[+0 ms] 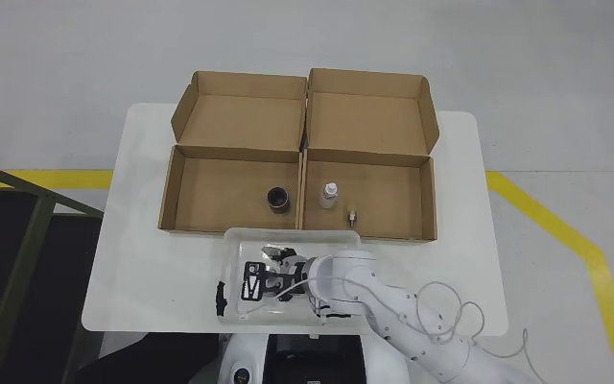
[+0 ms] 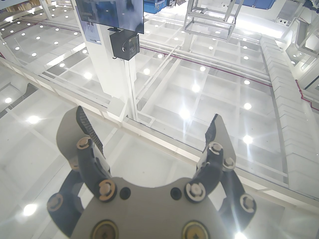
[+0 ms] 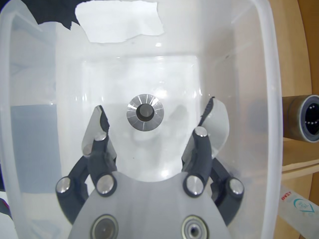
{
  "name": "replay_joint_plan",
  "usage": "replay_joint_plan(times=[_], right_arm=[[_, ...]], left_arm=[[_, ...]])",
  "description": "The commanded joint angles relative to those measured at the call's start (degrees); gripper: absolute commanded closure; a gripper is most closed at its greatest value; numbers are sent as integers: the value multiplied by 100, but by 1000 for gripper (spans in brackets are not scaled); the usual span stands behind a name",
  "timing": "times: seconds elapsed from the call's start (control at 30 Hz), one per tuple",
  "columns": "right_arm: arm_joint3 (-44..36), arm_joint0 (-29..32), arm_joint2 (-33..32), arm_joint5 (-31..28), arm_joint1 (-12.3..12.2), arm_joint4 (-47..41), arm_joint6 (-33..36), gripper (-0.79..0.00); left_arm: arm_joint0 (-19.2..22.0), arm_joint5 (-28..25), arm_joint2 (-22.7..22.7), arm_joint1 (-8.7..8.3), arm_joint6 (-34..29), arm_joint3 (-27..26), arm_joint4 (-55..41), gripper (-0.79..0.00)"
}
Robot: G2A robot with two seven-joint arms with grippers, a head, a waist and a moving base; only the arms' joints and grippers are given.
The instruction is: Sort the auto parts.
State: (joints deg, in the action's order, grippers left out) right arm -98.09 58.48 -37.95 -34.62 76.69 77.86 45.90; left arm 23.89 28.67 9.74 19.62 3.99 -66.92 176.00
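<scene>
Left gripper (image 2: 147, 115) is spread open and holds nothing. Right gripper (image 3: 155, 106) is open too, down inside the clear tub (image 1: 288, 233). A round silver part (image 3: 145, 111) lies between its fingers, not pinched. Past the tub, going left to right: a dark ring (image 1: 278, 199) in the left box (image 1: 211, 197), then a white bottle (image 1: 329, 196) and a small bolt (image 1: 353, 216) in the right box (image 1: 393, 197).

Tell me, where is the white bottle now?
Top view: the white bottle sits in the right cardboard box, near its left wall, with a small metal part beside it.
</scene>
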Motion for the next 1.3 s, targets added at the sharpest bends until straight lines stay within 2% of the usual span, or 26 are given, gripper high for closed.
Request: replay_joint_plan(times=[0.0,0.2,0.3,0.4,0.43,0.47,0.87,1.27], right_arm=[[27,19,-1,-14,-5,28,-19,-305],[87,31,-10,-45,-7,47,-92,-292],[85,28,-17,-56,-7,50,-126,-237],[75,36,-19,-118,-8,1,-174,-160],[68,40,-23,-144,-10,-19,-180,-43],[53,47,-30,-159,-12,-34,-181,0],[-599,331,-452,-345,-141,-501,-277,0],[-1541,732,-1229,-435,-310,-1175,-1181,0]], left_arm=[[0,0,0,0,0,0,0,-785],[0,0,0,0,0,0,0,-785],[0,0,0,0,0,0,0,-785],[0,0,0,0,0,0,0,-785],[0,0,0,0,0,0,0,-785],[0,0,0,0,0,0,0,-785],[0,0,0,0,0,0,0,-785],[0,0,0,0,0,0,0,-785]])
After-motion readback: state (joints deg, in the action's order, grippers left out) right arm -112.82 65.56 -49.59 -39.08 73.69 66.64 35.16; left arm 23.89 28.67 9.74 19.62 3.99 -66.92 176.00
